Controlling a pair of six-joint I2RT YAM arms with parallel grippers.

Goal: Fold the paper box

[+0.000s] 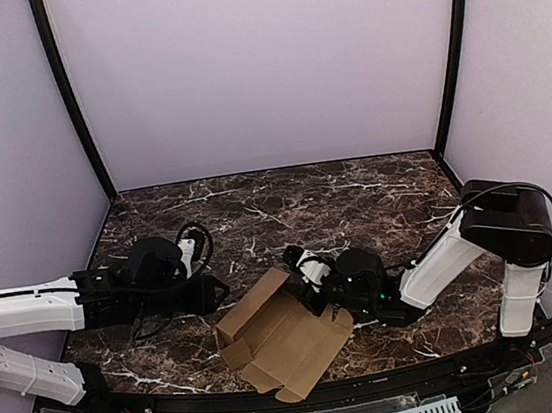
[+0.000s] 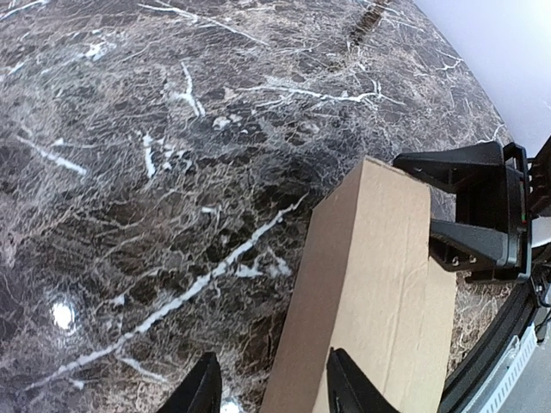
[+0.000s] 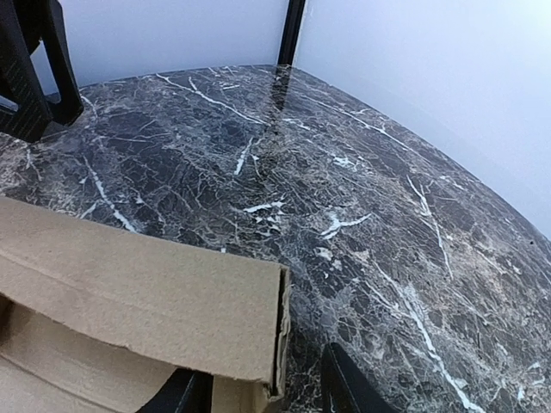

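**A:** Where is the paper box (image 1: 284,338)?

**B:** On the dark marble-patterned worktop (image 1: 285,200), close to the near edge and between the two arms. Most of it lies open and flat. One long panel on its far side is raised at a tilt, and small tabbed flaps stick out towards the front.

**A:** Can you read any writing or a maker's name on it?

**B:** Every face that shows is plain brown cardboard with creases. The arms show plain white and black casings from above.

**A:** How do the left jaws stand?

**B:** The left arm (image 1: 27,310) reaches in low from the left. In its wrist view the two black fingers (image 2: 203,389) stand partly apart. The near end of the raised panel runs down between them, with bare worktop showing beside one finger. They hold nothing.

**A:** And the right jaws?

**B:** The right arm (image 1: 444,258) comes in from the right and ends at the far corner of the same panel. Its wrist view shows the fingers spread partway, one on either side of the panel's corner. There is a gap beside the cardboard edge, so nothing is clamped. The left wrist view agrees, with the right jaws parted at the panel's far end.

**A:** What else is there?

**B:** Pale flat walls (image 1: 259,67) and two black posts (image 1: 69,96) stand behind the worktop.
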